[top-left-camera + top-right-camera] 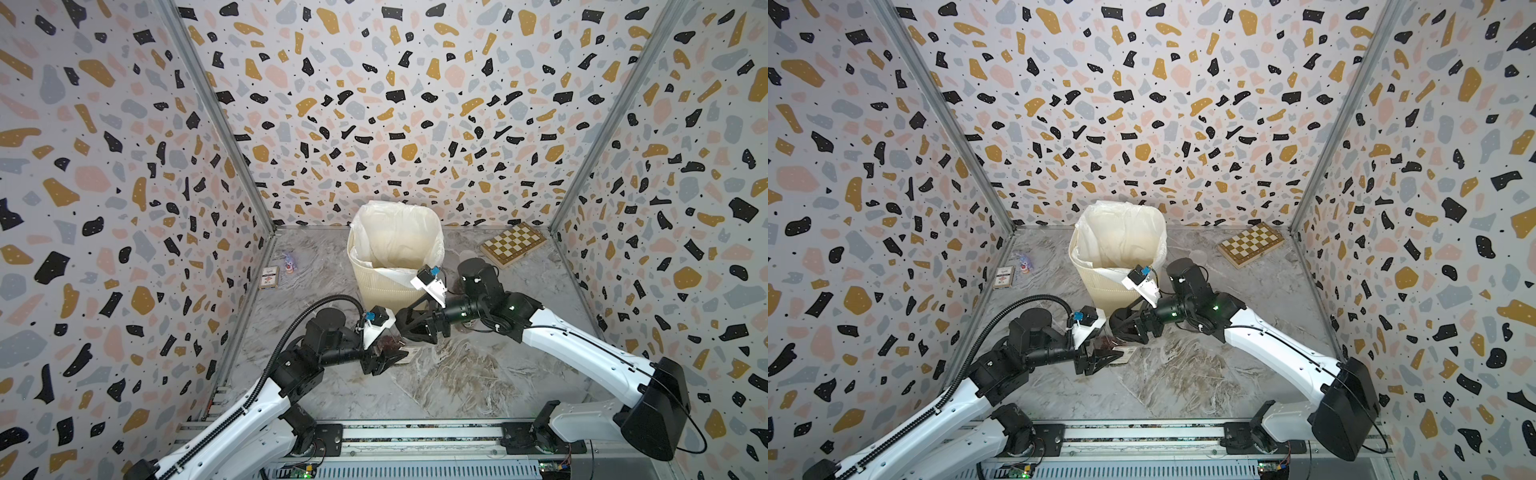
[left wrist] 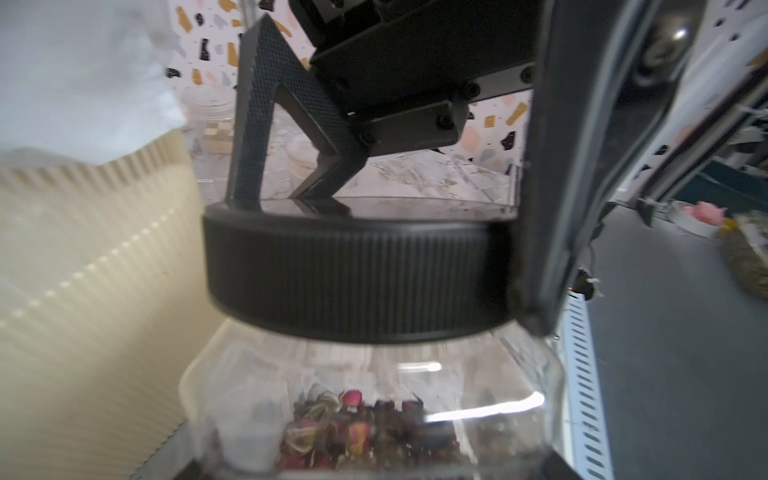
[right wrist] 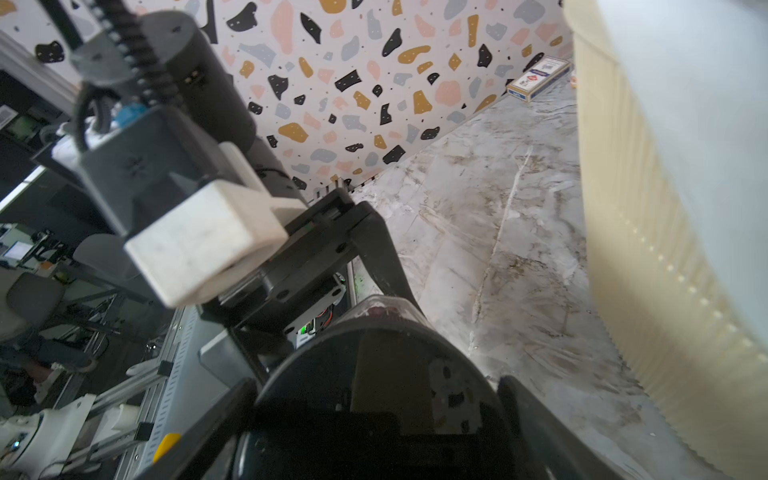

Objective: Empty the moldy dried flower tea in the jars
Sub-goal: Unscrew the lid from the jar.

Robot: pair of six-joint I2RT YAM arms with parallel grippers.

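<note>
From where I stand, one squat jar (image 1: 390,344) is in play, close by the bin (image 1: 374,286) at its 6 o'clock. Through the clear wall I can see a shallow heap of dried flower tea (image 2: 365,428), reddish-brown buds lying at the bottom. Its wide black lid (image 2: 357,270) is on. The left gripper (image 1: 387,354) has its pincer clamped across the jar's body. The right gripper (image 1: 405,326) straddles the lid with one finger by each side; whether it actually pinches, I cannot tell. Two more pale jar shapes (image 2: 210,110) blur beyond the lid in the left wrist view, contents unreadable. The one cream ribbed bin holds a white bag (image 1: 399,232). On the marble table (image 1: 457,374) there is one chessboard (image 1: 513,245) at 1 o'clock and one card box (image 1: 269,277) at 10 o'clock
</note>
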